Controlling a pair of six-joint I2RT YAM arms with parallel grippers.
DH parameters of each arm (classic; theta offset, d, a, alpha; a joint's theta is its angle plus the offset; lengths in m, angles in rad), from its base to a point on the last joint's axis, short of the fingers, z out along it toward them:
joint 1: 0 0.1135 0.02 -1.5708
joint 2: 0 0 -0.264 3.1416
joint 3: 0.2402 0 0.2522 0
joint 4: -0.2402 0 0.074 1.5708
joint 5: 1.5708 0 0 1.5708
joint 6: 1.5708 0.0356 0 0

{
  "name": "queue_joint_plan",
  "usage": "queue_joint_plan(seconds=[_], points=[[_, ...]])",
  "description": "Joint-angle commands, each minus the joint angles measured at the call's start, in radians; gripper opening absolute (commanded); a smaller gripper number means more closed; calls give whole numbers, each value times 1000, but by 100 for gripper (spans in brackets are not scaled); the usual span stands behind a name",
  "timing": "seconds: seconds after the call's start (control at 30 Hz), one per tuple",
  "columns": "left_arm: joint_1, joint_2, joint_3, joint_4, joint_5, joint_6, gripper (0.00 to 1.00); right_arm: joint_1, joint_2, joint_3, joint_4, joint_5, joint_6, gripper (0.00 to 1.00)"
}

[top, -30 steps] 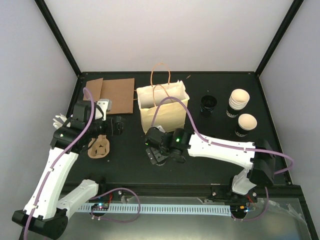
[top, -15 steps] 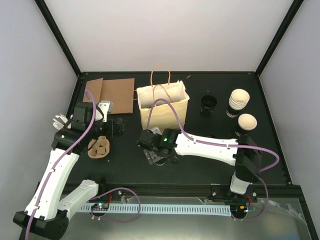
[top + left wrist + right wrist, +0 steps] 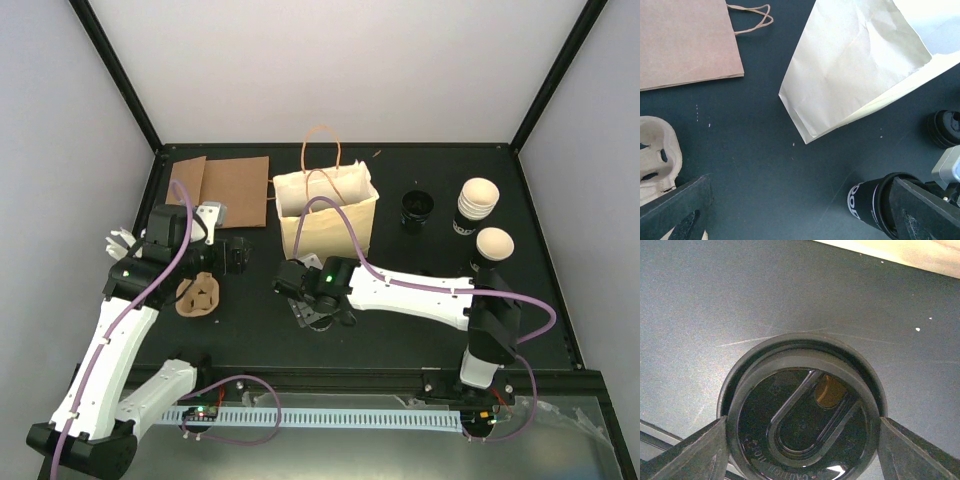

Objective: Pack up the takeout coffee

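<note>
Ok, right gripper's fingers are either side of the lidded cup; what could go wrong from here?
1. The right gripper flanks the cup near its lid; squeezing there might pop the lid and spill.
2. The handles of the bag arch over its opening and could snag the cup going in.

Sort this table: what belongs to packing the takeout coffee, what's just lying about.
Job: black paper cup with black plastic lid; upright cream paper bag with loop handles.
Lying about: flat brown paper bag; beige pulp cup carrier; stacked black lids; lidless black-sleeved cups.
</note>
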Motion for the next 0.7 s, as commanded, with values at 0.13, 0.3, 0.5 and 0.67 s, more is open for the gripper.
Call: queue_joint_plan(seconds=[0.13, 0.3, 0.5, 0.67], points=[[9, -26, 10, 8, -18, 23, 99, 6, 9, 41, -14, 32, -4, 76], [10, -18, 30, 53, 34, 33, 99, 6, -74, 49, -29, 78, -42, 74], [11, 93, 161, 131, 154, 60, 99, 4, -273, 22, 2, 94, -122, 74], [10, 184, 231, 234, 304, 150, 99, -48, -417, 109, -38, 94, -158, 74]])
